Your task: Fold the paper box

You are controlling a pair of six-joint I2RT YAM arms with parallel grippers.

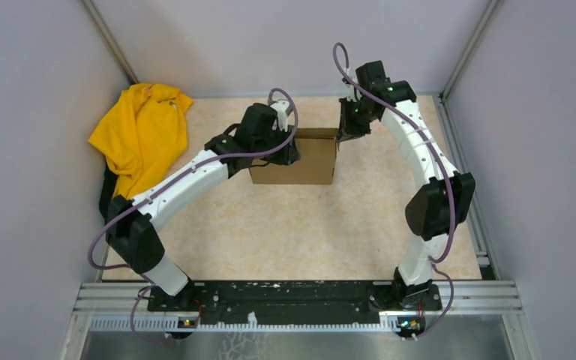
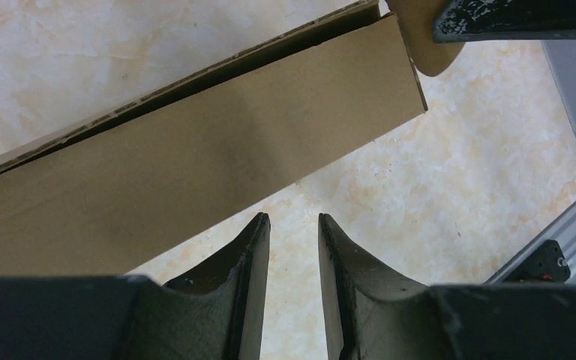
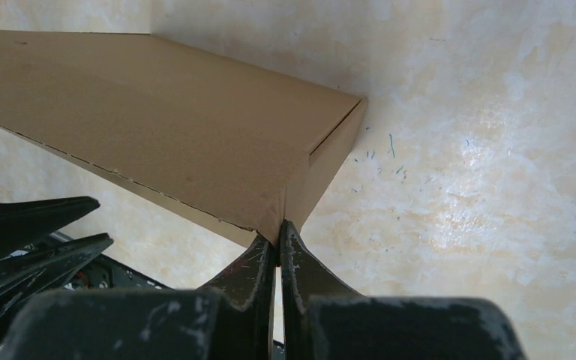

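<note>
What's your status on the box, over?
Left gripper open, empty, beside box. Right gripper shut on box corner. Box still open. Yellow cloth far left, not in the way.

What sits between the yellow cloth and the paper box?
Top view: the left gripper and its wrist, tips over the left end of the paper box.

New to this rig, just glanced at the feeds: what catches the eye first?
The brown paper box sits mid-table toward the back, both arms bent in on it. The right gripper pinches its corner between its fingers; the left gripper hovers open alongside. A bright yellow cloth lies crumpled at the far left corner.
</note>
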